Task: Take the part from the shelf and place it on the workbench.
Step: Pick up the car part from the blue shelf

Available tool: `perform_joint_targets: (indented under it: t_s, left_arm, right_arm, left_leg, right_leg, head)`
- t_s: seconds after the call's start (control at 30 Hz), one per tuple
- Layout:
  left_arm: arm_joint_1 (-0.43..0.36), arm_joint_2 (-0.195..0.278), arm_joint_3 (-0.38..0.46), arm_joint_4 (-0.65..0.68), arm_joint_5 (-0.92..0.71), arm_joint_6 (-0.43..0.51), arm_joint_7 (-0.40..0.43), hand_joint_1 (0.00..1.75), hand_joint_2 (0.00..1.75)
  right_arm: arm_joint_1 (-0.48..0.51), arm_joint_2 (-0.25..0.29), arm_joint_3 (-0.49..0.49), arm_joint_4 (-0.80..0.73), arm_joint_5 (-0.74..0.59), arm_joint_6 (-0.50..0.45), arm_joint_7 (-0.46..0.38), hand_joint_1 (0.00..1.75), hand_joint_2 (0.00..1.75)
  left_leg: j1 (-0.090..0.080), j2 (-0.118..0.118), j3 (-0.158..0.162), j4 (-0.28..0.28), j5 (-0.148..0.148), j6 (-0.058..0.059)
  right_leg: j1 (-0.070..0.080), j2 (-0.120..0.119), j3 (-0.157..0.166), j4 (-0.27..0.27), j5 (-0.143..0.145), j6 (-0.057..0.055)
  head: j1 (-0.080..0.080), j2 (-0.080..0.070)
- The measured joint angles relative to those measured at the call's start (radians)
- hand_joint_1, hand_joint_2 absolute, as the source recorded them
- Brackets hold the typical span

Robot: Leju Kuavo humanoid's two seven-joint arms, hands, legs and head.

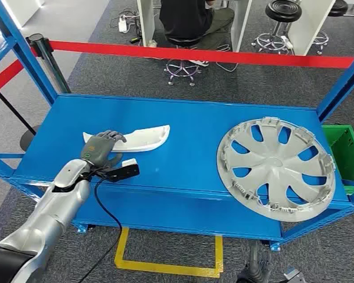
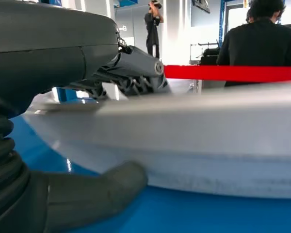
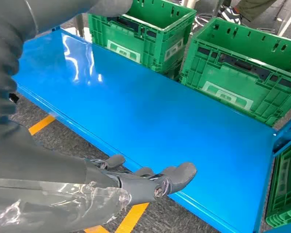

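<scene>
**A:** Where's the part right now?

**B:** The long white part (image 1: 137,138) lies flat on the blue shelf (image 1: 189,159), toward its left side. The left hand (image 1: 101,147) is at its near-left end, fingers (image 1: 115,137) draped over the top edge. In the left wrist view the thumb (image 2: 96,191) sits low against the shelf in front of the part (image 2: 210,141), with the fingers above it. So the hand brackets the piece, but I can't tell whether it has actually closed on it.

**A:** What worries you?

**B:** The grasp is at one end of a long, curved piece. If it lifts from there, I'd expect the far end to sag or swing, and the part could twist out of the fingers. It also looks smooth, which wouldn't help.

**A:** Anything nearby to hit?

**B:** The silver wheel cover (image 1: 275,168) is well apart on the right, so not much risk there. The blue upright (image 1: 23,53) at the left rear is closer; a swinging end could clip it on the way out.

**A:** And the other hand?

**B:** The right hand (image 3: 147,182) hangs lower, beside an empty lower shelf (image 3: 155,116) with green crates (image 3: 239,63) beyond it, fingers loosely spread and holding nothing. It can't steady the part from there.
</scene>
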Motion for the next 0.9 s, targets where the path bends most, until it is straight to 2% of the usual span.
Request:
perform_joint_targets:
  t_s: [0.47,0.6,0.77,0.9]
  left_arm:
    - [0.036,0.000,-0.002,-0.038,0.030,-0.011,-0.012,1.75,1.75]
    - [0.059,-0.005,0.000,-0.061,0.028,0.027,-0.012,1.75,1.75]
    - [0.154,-0.022,0.000,-0.198,0.040,0.116,-0.047,1.75,1.75]
    - [0.216,-0.036,-0.001,-0.312,0.052,0.127,-0.059,1.75,1.75]
  right_arm:
    - [-0.001,0.000,0.001,0.001,0.000,-0.003,-0.004,0.00,1.75]
    - [-0.002,0.000,0.002,0.002,0.000,-0.006,-0.005,0.00,1.75]
    - [-0.002,0.000,0.002,0.003,0.000,-0.016,-0.014,0.00,1.75]
    - [-0.003,0.000,0.003,0.003,0.000,-0.018,-0.018,0.00,1.75]
  left_leg:
    - [0.000,0.000,0.000,0.000,0.000,0.000]
    - [0.000,0.000,0.000,0.000,0.000,0.000]
    - [0.000,0.000,-0.001,0.000,0.000,0.000]
    - [0.000,0.000,-0.001,0.000,-0.001,0.000]
  right_leg:
    - [0.000,0.000,0.000,0.001,0.000,0.000]
    - [0.000,0.000,0.000,0.001,0.000,0.000]
    - [0.000,0.000,-0.001,0.001,-0.001,0.000]
    - [0.000,0.000,-0.001,0.000,-0.001,0.000]
  head:
    - [0.000,0.000]
    - [0.000,0.000]
    - [0.000,0.000]
    - [0.000,0.000]
